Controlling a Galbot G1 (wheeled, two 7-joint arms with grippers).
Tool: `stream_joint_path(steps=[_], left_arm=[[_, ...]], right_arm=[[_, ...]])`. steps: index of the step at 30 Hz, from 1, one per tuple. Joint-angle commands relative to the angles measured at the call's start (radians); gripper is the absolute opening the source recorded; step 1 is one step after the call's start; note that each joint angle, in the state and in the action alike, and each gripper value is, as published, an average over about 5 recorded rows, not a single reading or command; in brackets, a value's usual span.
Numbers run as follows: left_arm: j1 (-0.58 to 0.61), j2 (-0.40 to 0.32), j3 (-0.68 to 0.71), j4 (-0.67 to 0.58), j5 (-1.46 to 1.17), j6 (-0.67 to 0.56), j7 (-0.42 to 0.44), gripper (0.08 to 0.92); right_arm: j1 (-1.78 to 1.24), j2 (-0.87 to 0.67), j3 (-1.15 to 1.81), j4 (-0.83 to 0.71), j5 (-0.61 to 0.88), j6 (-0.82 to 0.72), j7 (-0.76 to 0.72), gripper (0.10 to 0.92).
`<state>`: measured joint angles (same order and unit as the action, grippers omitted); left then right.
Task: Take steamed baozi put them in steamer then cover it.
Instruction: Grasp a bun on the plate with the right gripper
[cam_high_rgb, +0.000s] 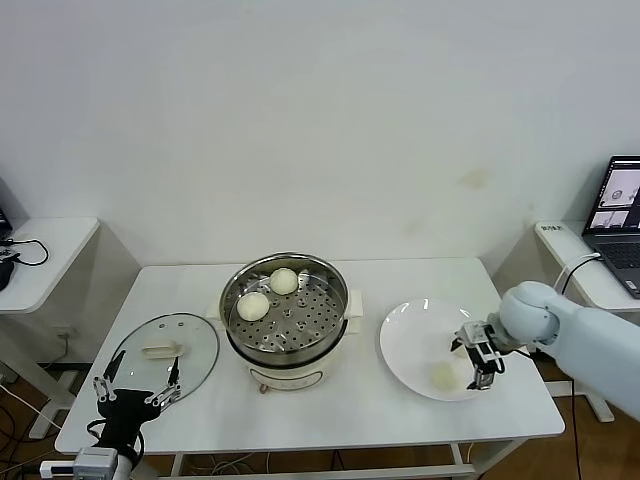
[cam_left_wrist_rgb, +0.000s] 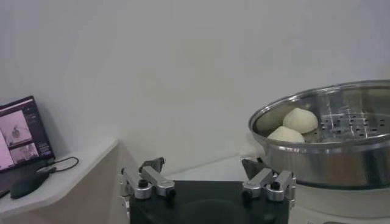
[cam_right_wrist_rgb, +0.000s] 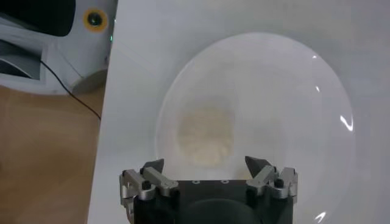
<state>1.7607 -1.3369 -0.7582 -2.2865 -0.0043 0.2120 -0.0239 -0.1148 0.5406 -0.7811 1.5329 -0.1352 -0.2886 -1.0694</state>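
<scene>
White wall fills the upper frame; we note a white table (cam_high_rgb: 400, 410) across the lower half, side desks at both edges, a laptop (cam_high_rgb: 622, 215) at far right. Centre: steamer (cam_high_rgb: 290, 320) holding two baozi (cam_high_rgb: 268, 295). One more baozi (cam_high_rgb: 442, 375) lies on the plate (cam_high_rgb: 410, 330), lower right, the right gripper (cam_high_rgb: 480, 365) beside it, jaws wide, empty. Left gripper (cam_high_rgb: 135, 388), lower left, spread wide, empty, by the glass lid (cam_high_rgb: 165, 350).

A lab: bare white wall (cam_high_rgb: 320, 120), white tables (cam_high_rgb: 400, 400), laptop (cam_high_rgb: 618, 215) alongside.
</scene>
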Motion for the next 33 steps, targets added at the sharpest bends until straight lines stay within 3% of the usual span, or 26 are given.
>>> stream_joint_path(steps=[1, 12, 25, 33], left_arm=[[-0.001, 0.0, 0.001, 0.002, 0.0, 0.0, 0.0, 0.823], [-0.006, -0.003, 0.003, 0.008, 0.001, 0.0, 0.0, 0.823], [-0.003, -0.006, 0.0, 0.005, 0.0, 0.0, 0.0, 0.823], [-0.002, -0.004, -0.001, 0.0, 0.0, 0.0, 0.0, 0.823]], right_arm=[[-0.04, 0.053, 0.016, -0.049, -0.015, -0.004, 0.017, 0.822], [-0.05, 0.104, 0.021, -0.088, -0.029, -0.012, 0.036, 0.784], [-0.032, 0.089, 0.011, -0.082, -0.031, -0.028, 0.009, 0.642], [0.066, 0.045, -0.014, -0.048, 0.011, -0.027, -0.029, 0.611]])
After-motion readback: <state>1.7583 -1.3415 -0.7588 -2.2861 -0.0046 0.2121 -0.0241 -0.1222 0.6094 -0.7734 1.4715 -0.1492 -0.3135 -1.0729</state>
